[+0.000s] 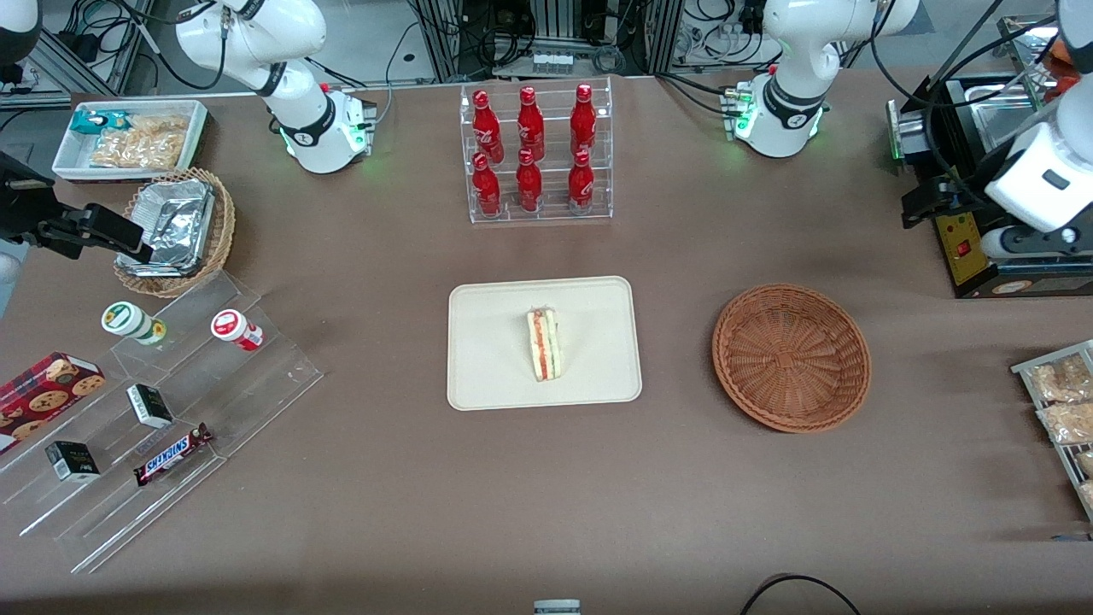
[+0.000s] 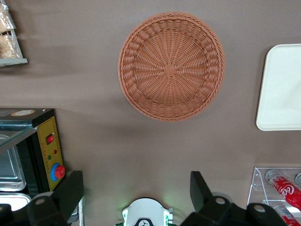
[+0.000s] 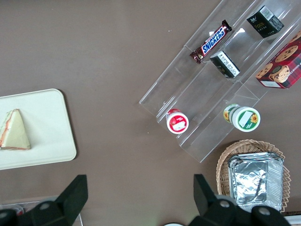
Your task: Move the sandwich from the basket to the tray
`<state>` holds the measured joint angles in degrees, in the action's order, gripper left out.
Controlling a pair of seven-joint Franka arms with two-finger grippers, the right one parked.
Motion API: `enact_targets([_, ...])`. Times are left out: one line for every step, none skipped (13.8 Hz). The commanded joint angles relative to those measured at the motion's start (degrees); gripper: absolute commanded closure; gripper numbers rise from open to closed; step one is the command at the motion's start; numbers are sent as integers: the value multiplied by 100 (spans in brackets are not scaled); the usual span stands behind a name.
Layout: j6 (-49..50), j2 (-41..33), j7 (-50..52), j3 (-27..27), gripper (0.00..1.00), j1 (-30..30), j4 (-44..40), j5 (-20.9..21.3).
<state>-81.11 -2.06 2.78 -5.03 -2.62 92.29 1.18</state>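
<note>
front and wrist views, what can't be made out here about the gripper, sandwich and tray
- Left arm's gripper: front view shows the arm and its black fingers by the oven at the right; the left wrist view shows them open, empty, high up, off to one side of the round reddish-brown wicker basket.
- Cream rectangular tray: left wrist view's edge cuts it off, hiding the triangular beige sandwich.
- Sandwich's underside: hidden everywhere.

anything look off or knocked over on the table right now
Nothing stands out. The sandwich rests intact on the tray, standing on edge with its filling showing. The basket sits upright and empty beside the tray. The hand is open, holding nothing, high above the table near the working arm's base.
</note>
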Motion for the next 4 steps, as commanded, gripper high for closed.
enact_targets([51, -75, -435, -77, 0, -204, -44, 14])
enact_targets([-1, -66, -436, -69, 0, -204, -35, 22])
enact_targets([-45, -66, -427, -69, 0, -204, -27, 40])
enact_targets([-132, -66, -375, -69, 0, -204, -1, 40])
